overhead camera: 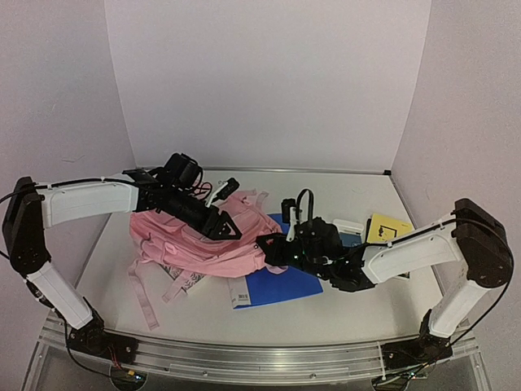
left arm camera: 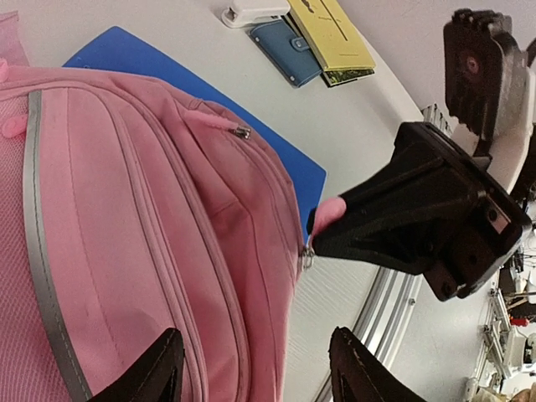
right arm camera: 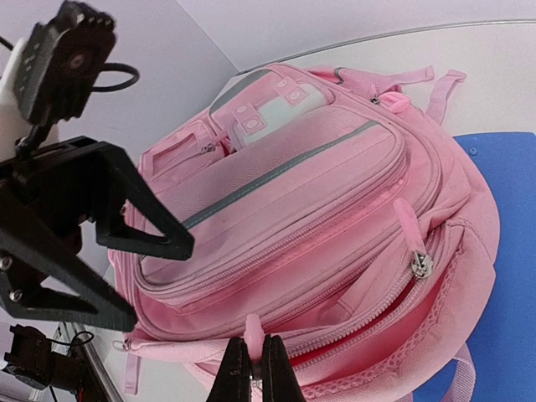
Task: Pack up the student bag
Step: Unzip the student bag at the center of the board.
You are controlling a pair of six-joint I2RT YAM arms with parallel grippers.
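The student bag (overhead camera: pixel 199 244) lay flat on the bench (overhead camera: pixel 350 326). The right gripper (right arm camera: pixel 255 345) had its fingers clenched on a pink zip pull (right arm camera: pixel 251 322) at the bag's right edge. The left gripper (left arm camera: pixel 255 339) hovered over the bag's front, fingers released and empty. A blue folder (overhead camera: pixel 281 289) lay partly under the bag. A yellow book (overhead camera: pixel 389 228) and a blue case (left arm camera: pixel 285 52) sat further to the bag's right. Packing looked barely begun, since these items all lay outside the bag.

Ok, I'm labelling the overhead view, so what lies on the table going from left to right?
From the left: pink backpack → blue folder → small white stapler → yellow booklet.
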